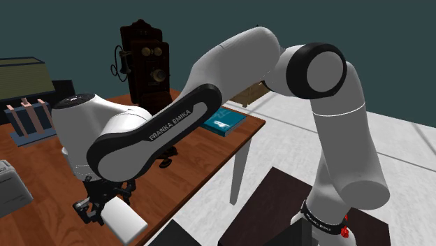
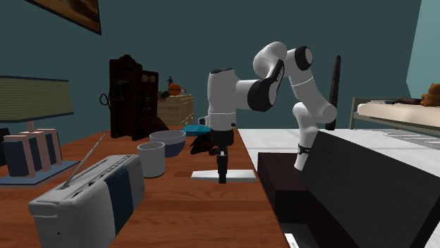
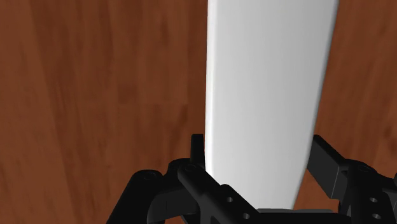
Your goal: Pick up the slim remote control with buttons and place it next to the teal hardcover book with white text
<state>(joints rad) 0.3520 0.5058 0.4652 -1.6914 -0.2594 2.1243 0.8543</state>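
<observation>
- The gripper (image 2: 223,172) points straight down at the brown wooden table (image 2: 197,218), close to the table's edge.
- In the wrist view, the two black fingers (image 3: 197,153) press on the long sides of the remote (image 3: 267,76), one on each side. So the gripper (image 3: 257,153) is pinching the remote.
- Up close, the remote is long, thin and plain white, with the brown table (image 3: 95,76) behind it.
- The second exterior view looks from the side. There the remote (image 2: 243,175) is flat and level. It sticks out both ways from the gripper, low down at the table top. I cannot tell if it touches the wood.
- The shoulder view looks down past the big white arm (image 1: 175,119). The gripper (image 1: 105,204) is at the shoulder view's lower left, and one white end of the remote (image 1: 127,222) pokes out under it.
- In that view the teal book (image 1: 225,123) lies flat near the far corner of the table (image 1: 42,210), well apart from the remote.
- In the second exterior view the teal book (image 2: 196,129) is behind the gripper, just beside a bowl (image 2: 168,142).
- That view also has a white mug (image 2: 151,158) in front of the bowl and a pale radio (image 2: 92,194) close to the camera.
- A dark old telephone (image 1: 143,59) stands at the back of the table.
</observation>
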